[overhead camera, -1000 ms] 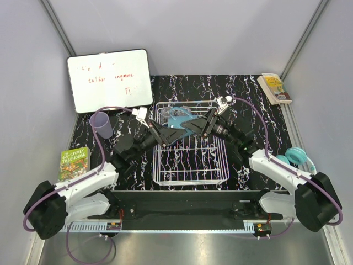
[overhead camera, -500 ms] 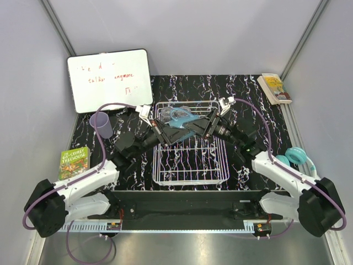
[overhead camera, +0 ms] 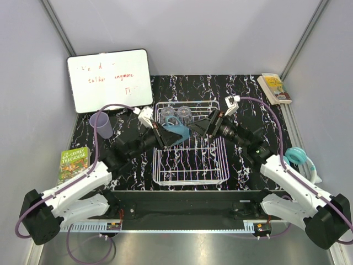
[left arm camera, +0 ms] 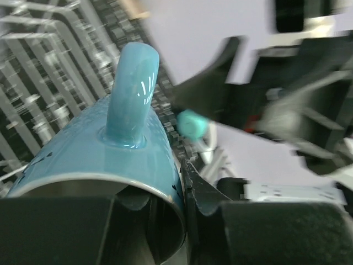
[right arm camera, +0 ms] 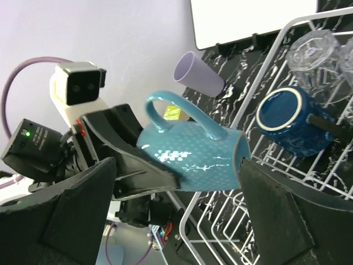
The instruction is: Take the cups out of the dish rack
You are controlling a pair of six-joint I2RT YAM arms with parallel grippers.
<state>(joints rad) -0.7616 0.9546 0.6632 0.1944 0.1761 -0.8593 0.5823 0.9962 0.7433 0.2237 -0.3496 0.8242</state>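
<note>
Lavender tumbler [overhead camera: 101,124] out, left of dish rack [overhead camera: 190,181]. Left claw [overhead camera: 164,136] grips teal mug [overhead camera: 176,132]; right claw [overhead camera: 196,128] open. Glasses [overhead camera: 175,114], dark blue mug [right arm camera: 289,120] not yet unloaded.

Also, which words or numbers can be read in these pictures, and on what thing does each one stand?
"65-STOREY TREEHOUSE": green book, at the left.
"anymore", red handwriting: whiteboard; its other marks are too faint to read.
Yellow book, far right: title too small to read.

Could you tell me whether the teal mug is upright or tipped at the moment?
Tipped: the teal mug lies sideways, handle uppermost, its rim gripped by the left pincer above the dish rack.
</note>
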